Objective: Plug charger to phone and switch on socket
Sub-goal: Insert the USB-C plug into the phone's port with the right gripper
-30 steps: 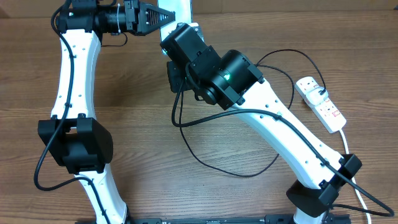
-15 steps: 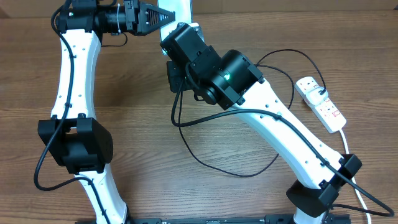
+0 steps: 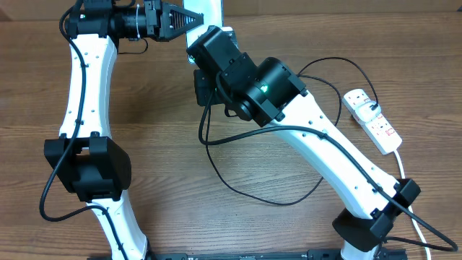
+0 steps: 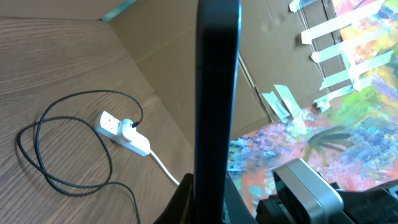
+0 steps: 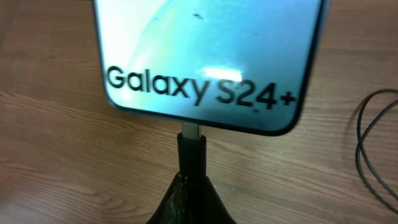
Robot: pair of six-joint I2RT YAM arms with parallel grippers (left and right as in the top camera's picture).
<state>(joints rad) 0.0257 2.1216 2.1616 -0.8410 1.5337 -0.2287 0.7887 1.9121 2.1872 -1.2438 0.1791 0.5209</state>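
My left gripper [image 3: 189, 19] is shut on the phone [image 3: 209, 16] at the table's far edge and holds it off the table. In the left wrist view the phone [image 4: 217, 93] shows edge-on as a dark bar between the fingers [image 4: 208, 208]. My right gripper [image 5: 191, 186] is shut on the charger's black connector [image 5: 191, 152]. The connector's metal tip touches the phone's bottom edge under the "Galaxy S24+" text [image 5: 199, 59]. The black charger cable [image 3: 267, 198] loops across the table to the white socket [image 3: 374, 119] at the right, where its plug sits.
The socket's thick white cord [image 3: 404, 173] runs toward the table's front right. In the left wrist view the socket [image 4: 121, 132] lies on the wood beside a cardboard wall [image 4: 186, 68], with a colourful poster [image 4: 348, 118] behind.
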